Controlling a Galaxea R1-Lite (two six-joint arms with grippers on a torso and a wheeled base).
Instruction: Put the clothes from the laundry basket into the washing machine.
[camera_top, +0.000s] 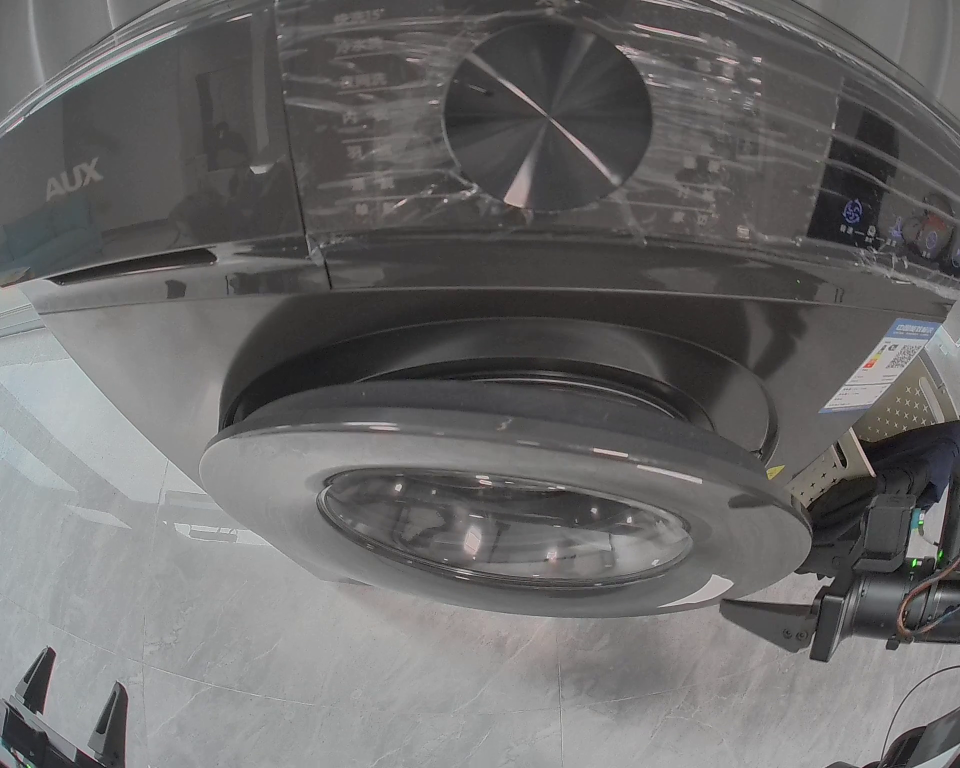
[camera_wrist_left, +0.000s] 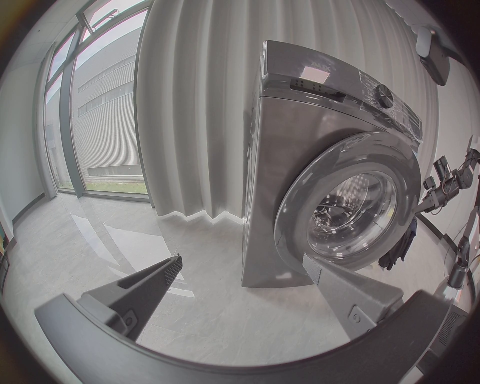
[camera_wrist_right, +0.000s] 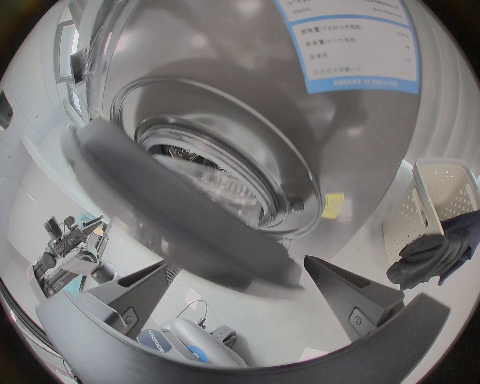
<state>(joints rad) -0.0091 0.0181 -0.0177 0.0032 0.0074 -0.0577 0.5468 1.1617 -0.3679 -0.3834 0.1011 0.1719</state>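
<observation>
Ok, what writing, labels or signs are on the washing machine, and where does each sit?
Brand logo: pale letters on the drawer panel, top left of the washing machine.
Programme names: columns beside the dial; too small to read.
Energy label: blue-edged, on the front right; its rows are blurred.
Yellow warning sticker: beside the door opening; too small to read.
Lit icons: top right; unreadable.

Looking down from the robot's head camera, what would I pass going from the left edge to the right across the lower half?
The left gripper, open in the bottom corner → round washing machine door → right gripper at the door's edge → laundry basket with dark clothes on it.
</observation>
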